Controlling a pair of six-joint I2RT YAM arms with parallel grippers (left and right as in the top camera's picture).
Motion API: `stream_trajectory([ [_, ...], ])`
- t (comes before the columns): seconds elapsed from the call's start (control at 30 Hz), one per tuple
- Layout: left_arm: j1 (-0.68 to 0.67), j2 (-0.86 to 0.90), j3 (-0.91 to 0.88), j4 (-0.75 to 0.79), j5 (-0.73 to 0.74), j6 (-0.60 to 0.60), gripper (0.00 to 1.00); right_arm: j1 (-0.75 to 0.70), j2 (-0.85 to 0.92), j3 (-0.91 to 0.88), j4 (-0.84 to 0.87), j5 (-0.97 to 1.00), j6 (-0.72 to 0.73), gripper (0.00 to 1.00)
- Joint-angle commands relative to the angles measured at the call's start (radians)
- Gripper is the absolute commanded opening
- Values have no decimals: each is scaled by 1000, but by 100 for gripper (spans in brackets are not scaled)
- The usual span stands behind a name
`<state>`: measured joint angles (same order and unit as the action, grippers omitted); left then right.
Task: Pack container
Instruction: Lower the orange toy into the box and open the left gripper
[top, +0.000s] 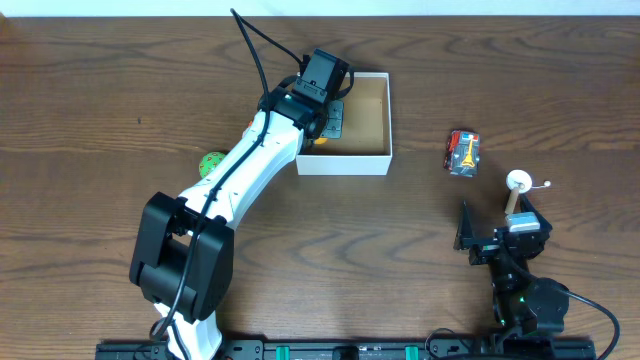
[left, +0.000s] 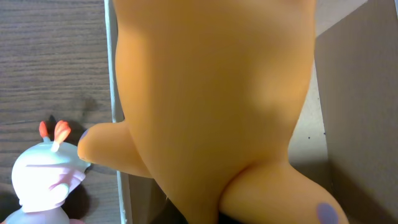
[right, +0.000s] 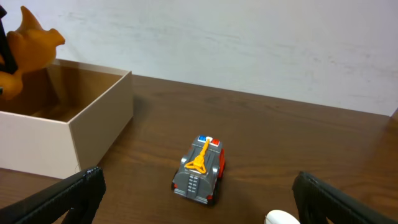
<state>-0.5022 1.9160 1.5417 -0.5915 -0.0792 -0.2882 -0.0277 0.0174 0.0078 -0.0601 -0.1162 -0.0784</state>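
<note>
From overhead, the left arm (top: 250, 165) stretched diagonally from the near edge across the counter (top: 100, 90), its wrist over the left part of the container (top: 345, 162) at the far middle. The right arm (top: 515, 250) sat folded at the near right, well apart.

In the left wrist view, an orange toy (left: 211, 93) filled the frame above the container's brown floor.

In the right wrist view, the left fingers (right: 5, 50) gripped that toy above the rim, and the right fingers (right: 68, 196) were spread wide, empty

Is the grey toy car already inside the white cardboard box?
No, the grey-and-red toy car sits on the brown wooden table, well apart from the white square cardboard box.
</note>
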Motion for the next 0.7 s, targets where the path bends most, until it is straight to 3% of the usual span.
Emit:
stream_trajectory([
  [0.0, 0, 26, 7, -1, -15, 5, 6, 9, -4, -2, -4, 0, 14, 99],
  [0.67, -9, 109, 6, 6, -20, 6, 7, 9, -4, -2, -4, 0, 14, 99],
])
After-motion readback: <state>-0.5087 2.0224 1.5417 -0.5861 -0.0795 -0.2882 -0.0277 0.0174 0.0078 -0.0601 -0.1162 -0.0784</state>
